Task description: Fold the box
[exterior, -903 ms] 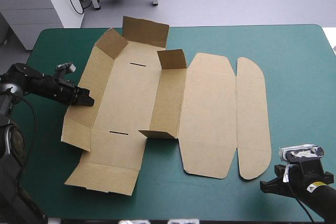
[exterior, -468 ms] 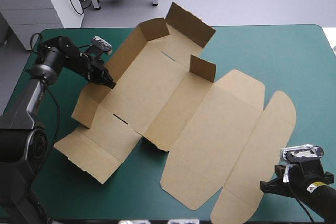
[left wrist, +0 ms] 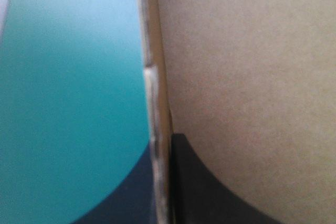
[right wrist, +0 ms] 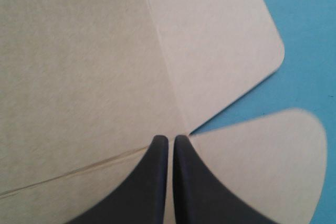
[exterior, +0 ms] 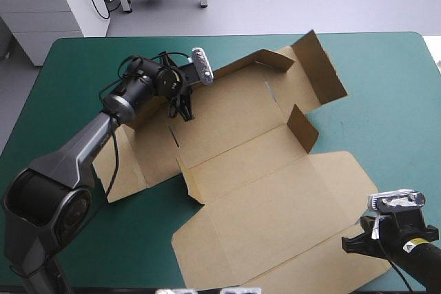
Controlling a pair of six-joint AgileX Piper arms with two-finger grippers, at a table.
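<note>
The brown box [exterior: 262,191] is lying opened out across the teal-green table [exterior: 69,67], slanting from eleven o'clock down to five o'clock, with short flaps [exterior: 303,129] standing up toward its one o'clock end. The left gripper [exterior: 185,111] is pinching the box's ten o'clock edge, its black fingers [left wrist: 210,192] clamped on the board. At five o'clock the right gripper [right wrist: 170,139] is hovering over the rounded flaps [right wrist: 247,40], fingers pressed together, gripping nothing.

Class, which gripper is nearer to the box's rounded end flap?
Right. The right gripper hangs shut beside the rounded end flap, fingertips at its notch. The left gripper is shut on the box at its opposite side wall.
</note>
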